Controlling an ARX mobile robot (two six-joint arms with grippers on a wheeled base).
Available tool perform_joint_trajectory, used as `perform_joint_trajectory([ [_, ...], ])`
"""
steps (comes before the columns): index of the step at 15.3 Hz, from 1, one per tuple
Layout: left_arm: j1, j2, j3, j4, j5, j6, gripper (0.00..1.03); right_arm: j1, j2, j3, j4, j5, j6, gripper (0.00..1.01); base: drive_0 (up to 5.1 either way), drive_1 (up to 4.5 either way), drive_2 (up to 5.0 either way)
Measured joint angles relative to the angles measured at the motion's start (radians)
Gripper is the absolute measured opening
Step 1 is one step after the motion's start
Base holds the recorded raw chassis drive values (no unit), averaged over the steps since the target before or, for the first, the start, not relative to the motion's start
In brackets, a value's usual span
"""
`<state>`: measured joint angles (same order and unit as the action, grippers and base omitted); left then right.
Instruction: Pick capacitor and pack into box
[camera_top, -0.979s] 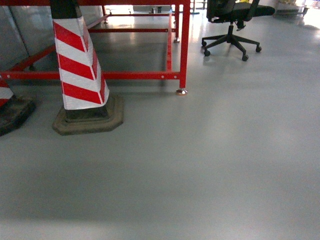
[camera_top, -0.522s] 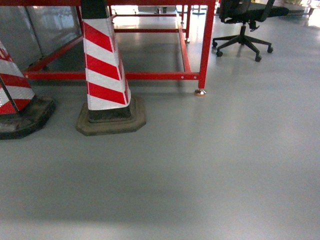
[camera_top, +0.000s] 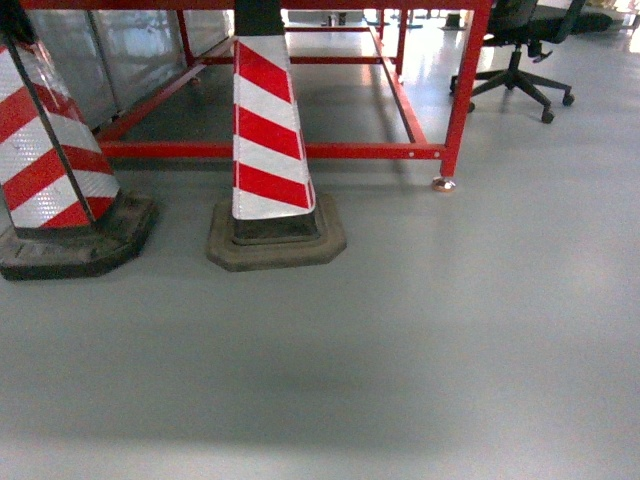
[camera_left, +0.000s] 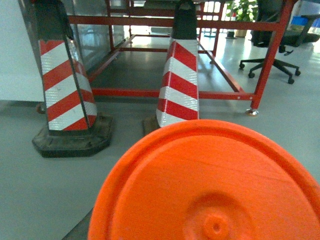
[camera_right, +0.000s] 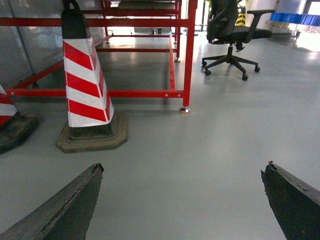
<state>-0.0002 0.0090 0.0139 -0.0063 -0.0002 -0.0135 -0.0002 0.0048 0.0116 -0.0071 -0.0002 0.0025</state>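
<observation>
The capacitor is in view, but no box; the step looks like driving to the workplace. Steer well clear of the striped cones. The right gripper is spread empty; the left gripper holds the capacitor, an orange disc.

We look out over a grey floor between the right gripper, whose two dark jaws stand wide apart at the bottom corners with nothing between them. Ahead on the left a red-and-white striped cone stands upright on its dark octagonal base, just in front of a red metal frame. The frame's near leg ends in a small foot on the floor. A second cone's base shows at the left edge. A black office chair stands well apart, far right.
</observation>
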Motion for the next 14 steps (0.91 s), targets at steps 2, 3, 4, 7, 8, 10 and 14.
perform_joint_trajectory([
  [2,0.0,0.0,0.0,0.0,0.0,0.0,0.43,0.0,0.0,0.0,0.003,0.0,0.0,0.98,-5.0,2.41,2.4],
  [3,0.0,0.0,0.0,-0.002,0.001,0.0,0.43,0.0,0.0,0.0,0.0,0.0,0.0,0.98,0.0,0.0,0.0],
  [4,0.0,0.0,0.0,0.0,-0.005,0.0,0.43,0.0,0.0,0.0,0.003,-0.004,0.0,0.98,0.0,0.0,0.0],
  [7,0.0,0.0,0.0,-0.001,-0.003,0.0,0.43,0.0,0.0,0.0,0.003,-0.003,0.0,0.98,0.0,0.0,0.0],
  [8,0.0,0.0,0.0,0.0,-0.002,0.0,0.43,0.0,0.0,0.0,0.002,-0.002,0.0,0.98,0.0,0.0,0.0],
  [10,0.0,0.0,0.0,0.003,-0.002,0.0,0.43,0.0,0.0,0.0,0.006,-0.002,0.0,0.98,0.0,3.38,-3.3],
  [14,0.0,0.0,0.0,0.001,-0.002,0.0,0.43,0.0,0.0,0.0,0.003,-0.001,0.0,0.98,0.0,4.01,-4.0],
])
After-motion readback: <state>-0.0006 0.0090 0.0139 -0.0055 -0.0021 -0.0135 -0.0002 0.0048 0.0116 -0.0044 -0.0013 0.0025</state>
